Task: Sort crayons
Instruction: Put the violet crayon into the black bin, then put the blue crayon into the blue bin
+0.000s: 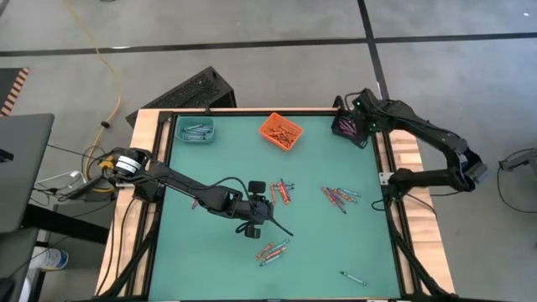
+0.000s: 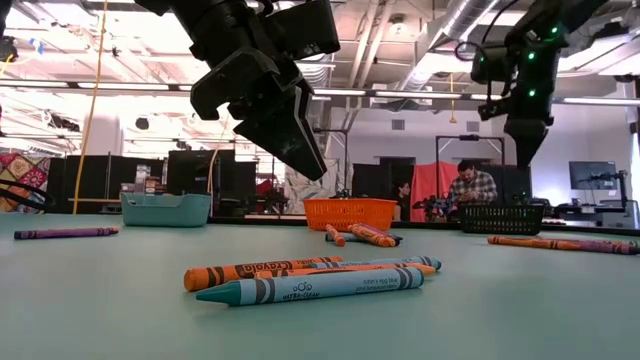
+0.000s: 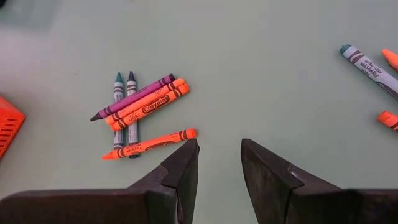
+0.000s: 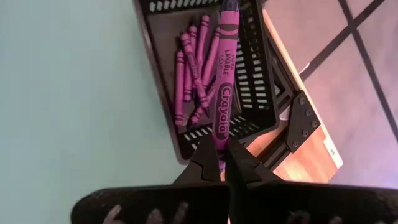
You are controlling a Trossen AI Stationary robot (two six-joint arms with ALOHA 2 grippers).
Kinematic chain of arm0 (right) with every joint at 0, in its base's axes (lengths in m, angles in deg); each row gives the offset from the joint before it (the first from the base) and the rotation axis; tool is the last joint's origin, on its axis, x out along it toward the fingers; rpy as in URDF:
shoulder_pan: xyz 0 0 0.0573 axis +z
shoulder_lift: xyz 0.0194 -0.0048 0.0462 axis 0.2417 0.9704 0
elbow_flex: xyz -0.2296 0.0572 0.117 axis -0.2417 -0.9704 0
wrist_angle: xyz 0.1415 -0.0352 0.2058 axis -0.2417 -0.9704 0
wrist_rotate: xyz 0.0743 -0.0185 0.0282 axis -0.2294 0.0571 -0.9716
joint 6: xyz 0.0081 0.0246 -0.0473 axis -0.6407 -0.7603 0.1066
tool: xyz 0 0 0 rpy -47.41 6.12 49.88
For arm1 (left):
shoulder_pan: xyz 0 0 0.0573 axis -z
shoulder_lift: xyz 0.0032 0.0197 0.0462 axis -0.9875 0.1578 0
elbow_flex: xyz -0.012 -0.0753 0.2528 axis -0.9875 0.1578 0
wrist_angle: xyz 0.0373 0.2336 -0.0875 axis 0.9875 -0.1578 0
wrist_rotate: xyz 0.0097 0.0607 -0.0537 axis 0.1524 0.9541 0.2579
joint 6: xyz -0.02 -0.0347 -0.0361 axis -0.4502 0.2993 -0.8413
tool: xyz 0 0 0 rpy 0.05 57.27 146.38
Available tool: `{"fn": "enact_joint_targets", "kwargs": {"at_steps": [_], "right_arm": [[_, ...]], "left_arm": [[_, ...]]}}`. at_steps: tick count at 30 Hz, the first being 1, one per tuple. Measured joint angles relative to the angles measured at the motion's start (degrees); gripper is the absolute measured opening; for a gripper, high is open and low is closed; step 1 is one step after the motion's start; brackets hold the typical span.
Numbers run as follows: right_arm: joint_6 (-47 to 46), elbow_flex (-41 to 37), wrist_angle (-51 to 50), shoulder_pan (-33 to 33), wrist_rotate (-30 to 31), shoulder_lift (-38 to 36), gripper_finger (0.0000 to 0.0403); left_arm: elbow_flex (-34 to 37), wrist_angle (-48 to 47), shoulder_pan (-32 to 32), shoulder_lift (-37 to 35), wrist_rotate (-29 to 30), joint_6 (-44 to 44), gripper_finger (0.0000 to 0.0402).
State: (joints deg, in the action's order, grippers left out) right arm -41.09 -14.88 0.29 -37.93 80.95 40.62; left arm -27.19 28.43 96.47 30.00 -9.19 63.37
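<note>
**A:** From above, where do your crayons lie?

**B:** Loose clusters on the green desk (image 1: 210, 260): one (image 1: 284, 191) just right of centre, another (image 1: 339, 196) further right, a third (image 1: 273, 249) low in the middle, and a single one (image 1: 353, 278) at lower right. Along the top edge you have the teal bin (image 1: 195, 129), the orange bin (image 1: 280, 131) and the black bin (image 1: 351, 129). Your left gripper (image 1: 255, 210) hangs mid-frame beside the centre cluster; your right gripper (image 1: 359, 113) is over the black bin.

**A:** And level with the desk?

**B:** Your left gripper (image 2: 292, 130) hovers at upper centre, clear of the surface. A teal crayon (image 2: 310, 287) and an orange one (image 2: 262, 270) lie touching in the foreground. People sit in the room behind.

**A:** Left wrist?

**B:** Its fingers (image 3: 184, 163) stand roughly a quarter open and hold nothing. The tip of an orange crayon (image 3: 149, 144) lies just beside one finger; a stack of purple, orange and teal crayons (image 3: 140, 101) sits above it in frame.

**A:** How would you take one?

**B:** I judge them light, stiff and waxy, round enough to roll and liable to snap if squeezed at an end. Close across the paper-wrapped middle, square to its length.

**A:** Right wrist?

**B:** The fingers (image 4: 208, 163) are pinched tight on the lower end of a purple crayon (image 4: 224, 81), which points over the black bin (image 4: 163, 93) at upper centre, where more purple crayons (image 4: 191, 68) already lie.
</note>
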Motion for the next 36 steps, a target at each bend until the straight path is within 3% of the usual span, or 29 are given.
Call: {"fn": "enact_joint_targets", "kwargs": {"at_steps": [19, 30, 36], "right_arm": [[0.5, 0.0, 5.1, -3.0, 0.0, 4.1, 0.0006], [-2.1, 0.0, 6.9, -3.0, 0.0, 4.1, 0.0066], [-2.2, 0.0, 6.9, -3.0, 0.0, 4.1, 0.0073]], "left_arm": [[0.0, 0.0, 0.0, 0.0, 0.0, 0.0, 0.0112], [0.0, 0.0, 0.0, 0.0, 0.0, 0.0, 0.0112], [0.0, 0.0, 0.0, 0.0, 0.0, 0.0, 0.0112]]}}
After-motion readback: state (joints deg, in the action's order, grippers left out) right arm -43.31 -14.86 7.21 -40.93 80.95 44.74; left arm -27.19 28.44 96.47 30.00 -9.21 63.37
